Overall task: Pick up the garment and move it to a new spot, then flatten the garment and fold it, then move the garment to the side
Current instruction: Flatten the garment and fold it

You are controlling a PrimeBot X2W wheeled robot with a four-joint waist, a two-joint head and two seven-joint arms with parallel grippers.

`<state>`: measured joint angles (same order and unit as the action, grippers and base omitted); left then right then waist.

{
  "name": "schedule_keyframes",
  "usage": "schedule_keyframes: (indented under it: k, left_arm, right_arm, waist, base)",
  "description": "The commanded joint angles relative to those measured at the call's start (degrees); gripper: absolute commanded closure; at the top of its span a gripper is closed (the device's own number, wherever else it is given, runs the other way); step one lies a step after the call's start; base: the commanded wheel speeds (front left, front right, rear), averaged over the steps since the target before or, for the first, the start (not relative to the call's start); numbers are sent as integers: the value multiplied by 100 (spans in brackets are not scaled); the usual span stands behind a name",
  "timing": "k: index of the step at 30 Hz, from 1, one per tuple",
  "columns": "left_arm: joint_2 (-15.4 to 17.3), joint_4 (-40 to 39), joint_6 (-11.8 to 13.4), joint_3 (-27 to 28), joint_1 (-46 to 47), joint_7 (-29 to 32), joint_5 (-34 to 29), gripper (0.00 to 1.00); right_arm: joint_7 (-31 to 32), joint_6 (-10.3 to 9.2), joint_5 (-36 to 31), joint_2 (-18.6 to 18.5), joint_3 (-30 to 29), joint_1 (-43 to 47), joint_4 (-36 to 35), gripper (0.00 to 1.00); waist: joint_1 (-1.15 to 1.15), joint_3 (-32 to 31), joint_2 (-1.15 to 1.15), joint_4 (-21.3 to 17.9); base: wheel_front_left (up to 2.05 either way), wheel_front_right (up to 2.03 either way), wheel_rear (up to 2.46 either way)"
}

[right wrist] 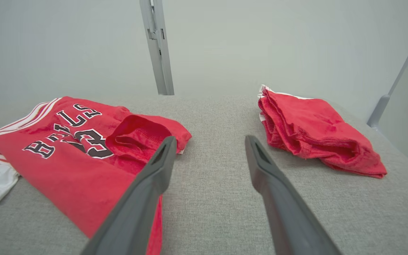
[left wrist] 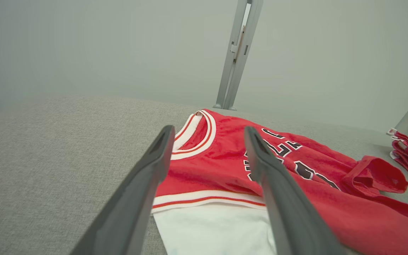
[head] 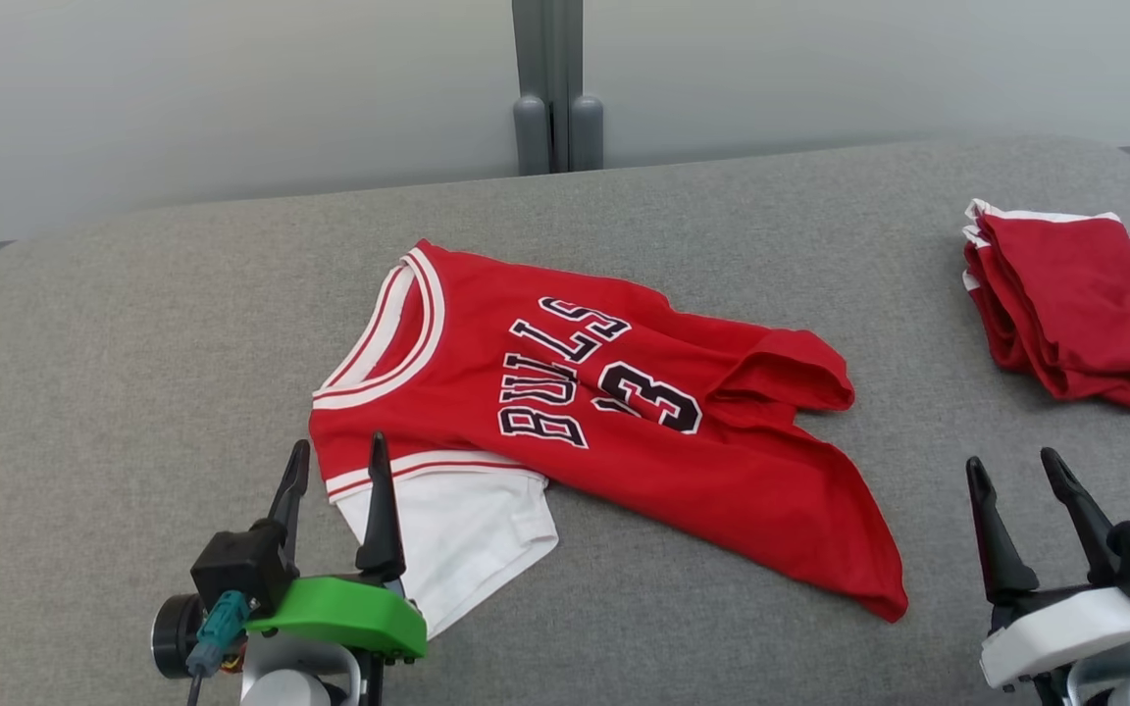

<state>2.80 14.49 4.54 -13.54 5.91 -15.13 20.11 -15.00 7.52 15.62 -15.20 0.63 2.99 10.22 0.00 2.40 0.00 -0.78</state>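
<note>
Both jaws released, left gripper (head: pixel 336 449) by jersey (head: pixel 742 480), right gripper (right wrist: pixel 210 140) facing folded pile (right wrist: pixel 317 141) in wrist view.

Left gripper (head: pixel 337 453) and right gripper (head: pixel 1014 469) both hover with fingers spread, holding nothing.

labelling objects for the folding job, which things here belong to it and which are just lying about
In the job: red Bulls jersey, left gripper, right gripper, both open.
Lying about: folded red pile, grey post.
</note>
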Motion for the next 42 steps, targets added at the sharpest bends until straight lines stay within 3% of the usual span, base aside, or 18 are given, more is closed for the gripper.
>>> schedule_keyframes:
  k: [1,17,31,37,42]
  left_arm:
    - [19,16,-11,-34,56,1,21,0]
    - [19,72,-26,-86,-329,1,94,0]
    - [19,75,-36,-174,-425,1,47,0]
    - [19,809,-62,-597,-434,76,154,0]
    - [21,1441,190,-913,-290,660,574,0]
  right_arm:
    - [-23,-6,-85,86,-8,-135,2,0]
    - [-21,-6,-444,950,152,-538,276,0]
    - [-21,-6,-487,1186,32,-509,268,0]
    - [-21,-6,-522,1207,42,-450,349,0]
    - [-20,-6,-537,1218,9,-425,446,0]
  waist:
    - [0,-101,0,54]
    - [0,-406,0,478]
    - [0,-451,0,569]
    - [0,-418,0,505]
    - [0,-349,0,354]
  base:
    - [0,0,0]
    - [0,0,0]
    - [0,0,0]
    - [0,0,0]
    - [0,0,0]
